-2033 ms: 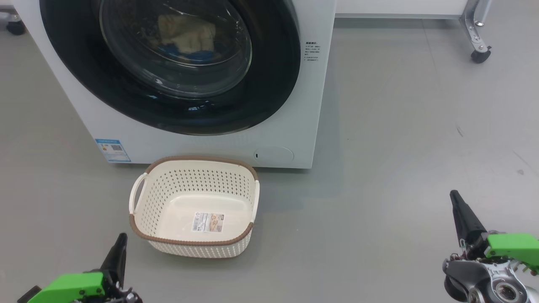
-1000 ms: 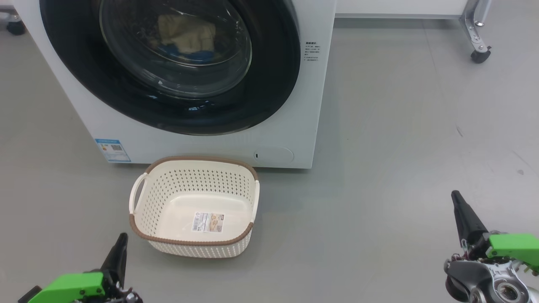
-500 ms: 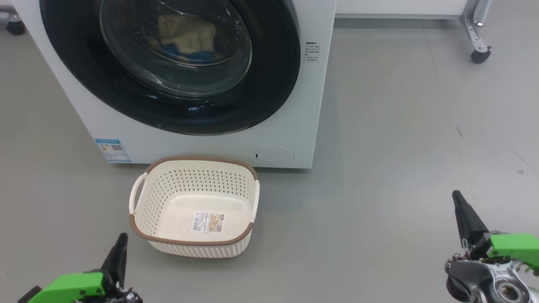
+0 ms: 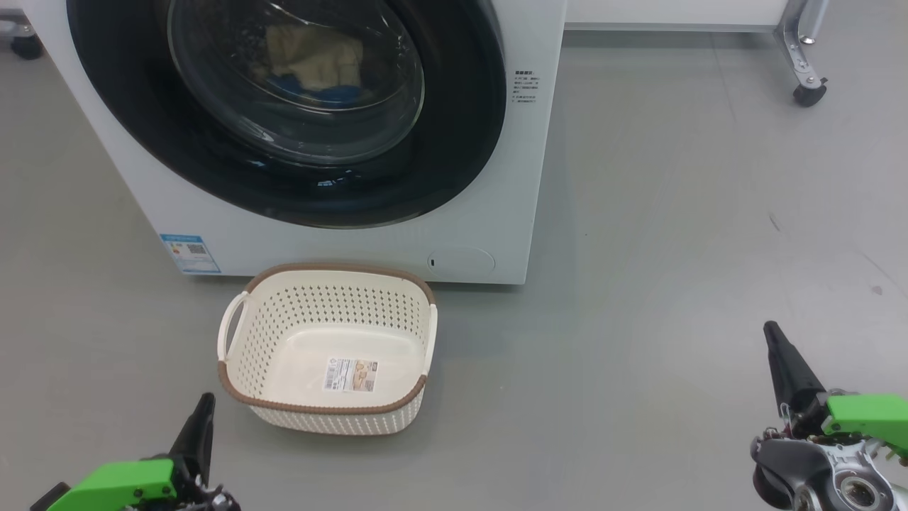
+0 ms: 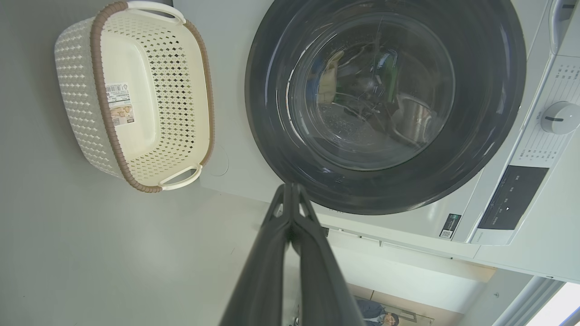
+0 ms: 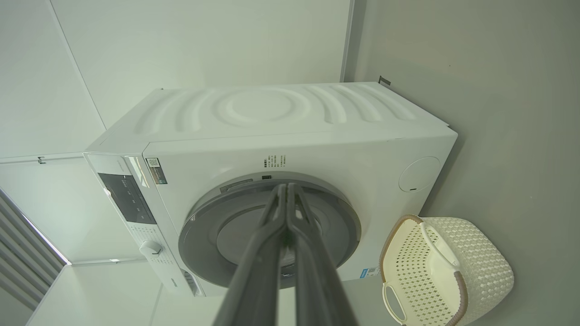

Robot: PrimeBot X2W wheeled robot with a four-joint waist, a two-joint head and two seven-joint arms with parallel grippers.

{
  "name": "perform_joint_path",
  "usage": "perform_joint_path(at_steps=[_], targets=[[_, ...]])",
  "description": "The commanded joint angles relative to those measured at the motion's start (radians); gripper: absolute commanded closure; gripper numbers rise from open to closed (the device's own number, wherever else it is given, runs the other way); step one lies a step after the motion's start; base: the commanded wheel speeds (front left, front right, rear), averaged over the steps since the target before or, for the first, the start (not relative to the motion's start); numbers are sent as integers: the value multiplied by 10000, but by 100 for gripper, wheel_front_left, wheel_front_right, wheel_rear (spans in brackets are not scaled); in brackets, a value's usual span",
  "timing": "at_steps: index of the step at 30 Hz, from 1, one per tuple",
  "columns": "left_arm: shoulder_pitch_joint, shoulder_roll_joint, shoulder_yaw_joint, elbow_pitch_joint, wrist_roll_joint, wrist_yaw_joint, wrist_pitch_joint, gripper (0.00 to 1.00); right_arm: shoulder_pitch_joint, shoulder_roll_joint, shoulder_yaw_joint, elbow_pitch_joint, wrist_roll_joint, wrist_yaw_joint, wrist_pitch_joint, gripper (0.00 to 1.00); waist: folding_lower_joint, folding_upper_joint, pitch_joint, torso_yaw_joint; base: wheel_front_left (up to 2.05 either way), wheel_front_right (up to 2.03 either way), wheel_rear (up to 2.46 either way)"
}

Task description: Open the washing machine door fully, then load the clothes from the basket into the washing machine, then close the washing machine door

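Lying behind the glass of the shut washing machine door (image 4: pixel 454 142), the clothes (image 4: pixel 312 60) are sitting inside the drum of the washing machine (image 4: pixel 528 177), a cream-yellow heap with a strip of blue showing along its lower edge. The door is sitting flush against the machine's white front, its glossy black rim ringing the clear bowl. The basket (image 4: pixel 333 268) is standing upright on the grey floor (image 4: pixel 674 248) just in front of the washing machine. It is below the door and close to the round flap (image 4: pixel 461 260) low on the front panel, and its bare bottom is showing a label sticker (image 4: pixel 351 374). A small blue label (image 4: pixel 190 253) is showing at the lower left of the machine's front. The left gripper (image 4: pixel 204 406) is hovering in front of the washing machine, on the near side of the basket and apart from it, its two dark fingers pressed together to a point. The right gripper (image 4: pixel 770 333) is hanging out in front of the washing machine and well off to its right, above the floor, its fingers likewise pressed tip to tip. Both grippers are pointing toward the machine.
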Motion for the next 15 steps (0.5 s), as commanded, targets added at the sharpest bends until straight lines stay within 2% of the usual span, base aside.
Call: perform_joint_path(at_steps=[1,15], targets=[[-506,73,395,-275,63,-69,78,100,-553,-107,162,-316,-72,-30,117,100,0,0,0,0,0,0,0],[-508,61,411,-275,77,-69,91,100,-555,-90,137,-315,-93,-30,137,100,0,0,0,0,0,0,0]])
